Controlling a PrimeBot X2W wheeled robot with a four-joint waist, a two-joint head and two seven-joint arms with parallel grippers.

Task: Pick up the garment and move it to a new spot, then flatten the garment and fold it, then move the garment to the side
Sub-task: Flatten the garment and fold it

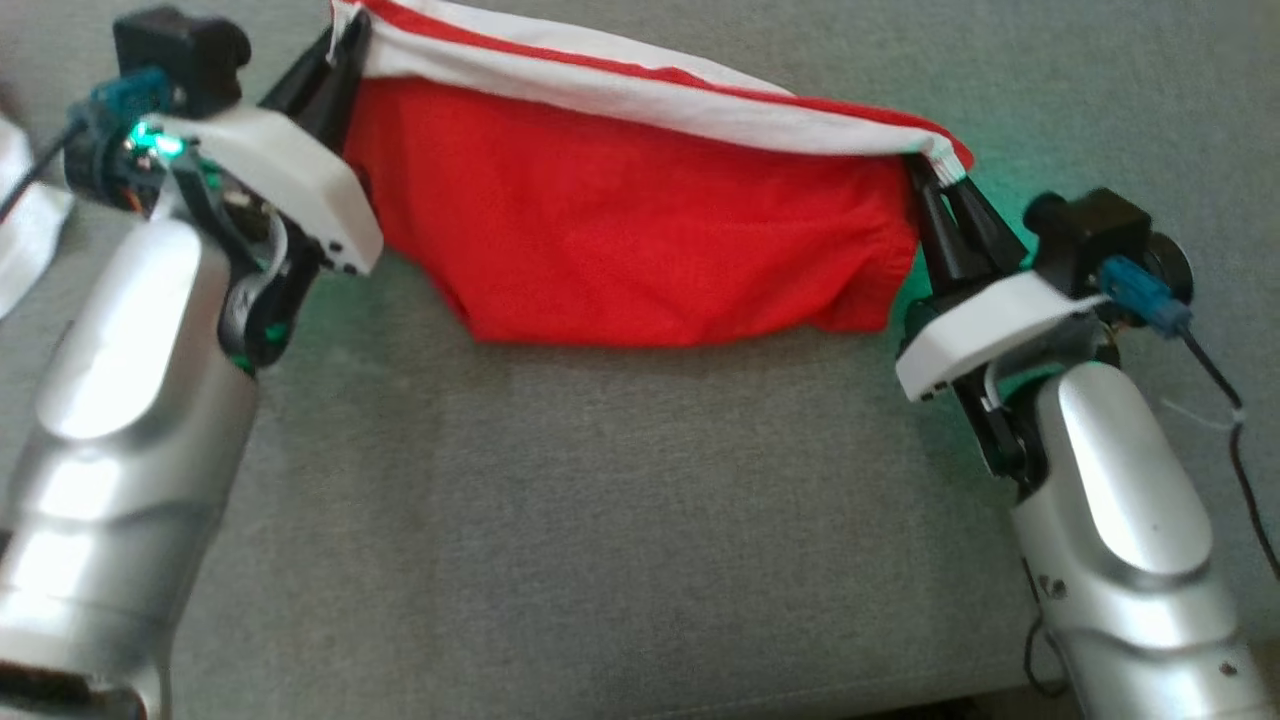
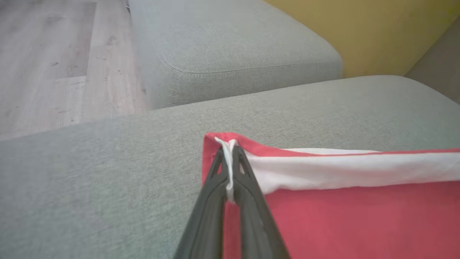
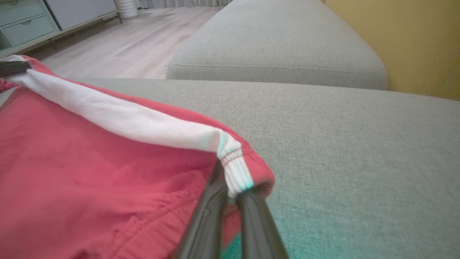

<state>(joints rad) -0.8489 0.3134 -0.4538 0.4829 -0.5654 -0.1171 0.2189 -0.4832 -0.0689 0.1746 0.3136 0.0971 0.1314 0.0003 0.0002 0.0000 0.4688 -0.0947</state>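
Observation:
The garment [image 1: 640, 230] is red with a white band along its top edge, and it hangs stretched between my two grippers above the grey sofa cushion [image 1: 600, 520]. My left gripper [image 1: 345, 40] is shut on its upper left corner; the left wrist view shows the white edge of the garment [image 2: 359, 212] pinched between the tips of my left gripper [image 2: 229, 153]. My right gripper [image 1: 935, 180] is shut on the upper right corner, where the right wrist view has the white band of the garment [image 3: 90, 162] squeezed between the tips of my right gripper [image 3: 231, 183]. The lower hem hangs loose close to the cushion.
A second grey cushion [image 2: 230, 46] lies beyond the one under the garment, against a yellow wall [image 3: 402, 39]. Wooden floor [image 2: 54, 61] runs past the sofa's edge, with a low cabinet [image 3: 25, 25] farther off. Something white [image 1: 25, 230] lies at the head view's left edge.

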